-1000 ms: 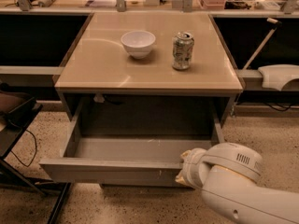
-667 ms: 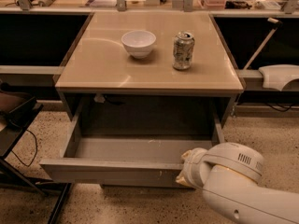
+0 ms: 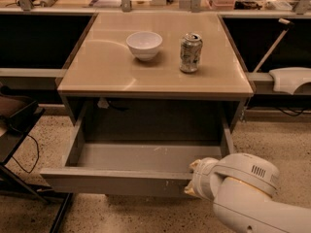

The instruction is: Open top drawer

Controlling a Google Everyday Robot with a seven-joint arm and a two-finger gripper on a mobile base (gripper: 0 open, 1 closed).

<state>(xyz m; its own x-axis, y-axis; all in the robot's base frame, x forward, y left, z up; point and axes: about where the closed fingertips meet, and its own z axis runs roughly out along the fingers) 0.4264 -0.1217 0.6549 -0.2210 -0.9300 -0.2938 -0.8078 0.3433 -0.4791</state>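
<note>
The top drawer (image 3: 116, 180) stands pulled far out from under the beige counter. Its grey front faces me and its shallow grey tray (image 3: 146, 157) lies bare. My gripper (image 3: 192, 178) is at the right end of the drawer front, at its top edge. The white arm housing (image 3: 243, 188) covers most of it, so only pale tips show by the rim.
On the counter (image 3: 97, 67) stand a white bowl (image 3: 144, 44) and a silver can (image 3: 190, 52). A dark stand with a cable (image 3: 19, 144) is at the left of the drawer. A white device (image 3: 291, 79) sits at the right. The floor is speckled.
</note>
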